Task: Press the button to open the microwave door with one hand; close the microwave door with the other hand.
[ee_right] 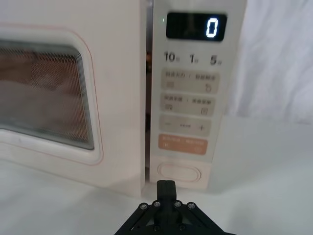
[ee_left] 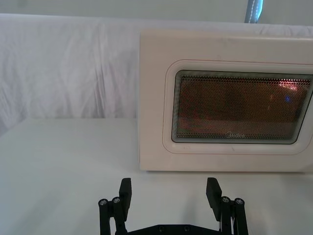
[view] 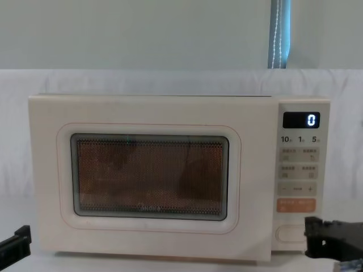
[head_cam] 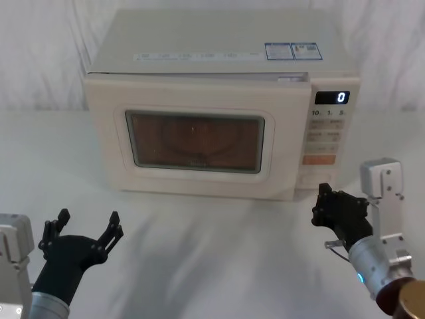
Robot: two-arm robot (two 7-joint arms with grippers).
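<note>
Bright even light, soft shadow under the microwave door (head_cam: 192, 143); lit interior glows orange, display (ee_right: 196, 27) readable

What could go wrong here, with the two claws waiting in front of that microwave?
The door already stands slightly ajar, so it might swing wider toward the open left gripper low in front of it. The shut right gripper sits just before the button; drifting upward, it could hit the orange key instead. A hard push might slide the microwave back.
</note>
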